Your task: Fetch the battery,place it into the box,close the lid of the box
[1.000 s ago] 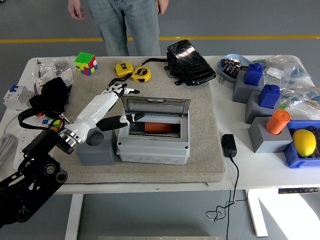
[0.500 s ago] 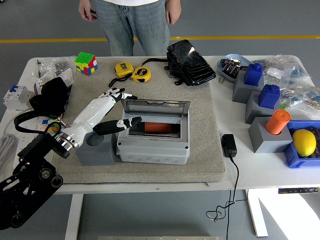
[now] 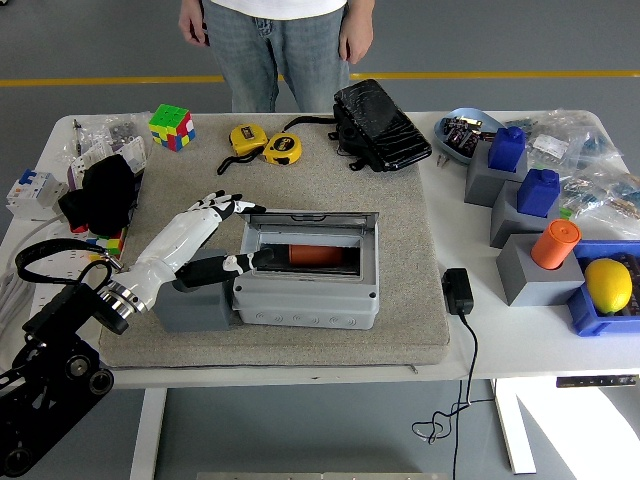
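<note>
At centre-left of the frame the left hand (image 3: 205, 240), white-shelled with black joints, has its fingers (image 3: 222, 204) spread and holding nothing, its thumb tip over the left end of the box's opening. Just right of that thumb, the battery (image 3: 318, 255), a smooth orange cylinder, lies on its side inside the rectangular grey plastic box. The lid (image 3: 310, 218) stands raised along the box's far edge, all on a coarse beige mat (image 3: 410, 300).

The left robot hand (image 3: 215, 235) drew back leftward and lower, its thumb still over the left end of the box's (image 3: 305, 285) opening. The lid (image 3: 311, 215) swung up from leaning back to a more upright tilt. The person (image 3: 275, 40) at the far side stepped rightward.
</note>
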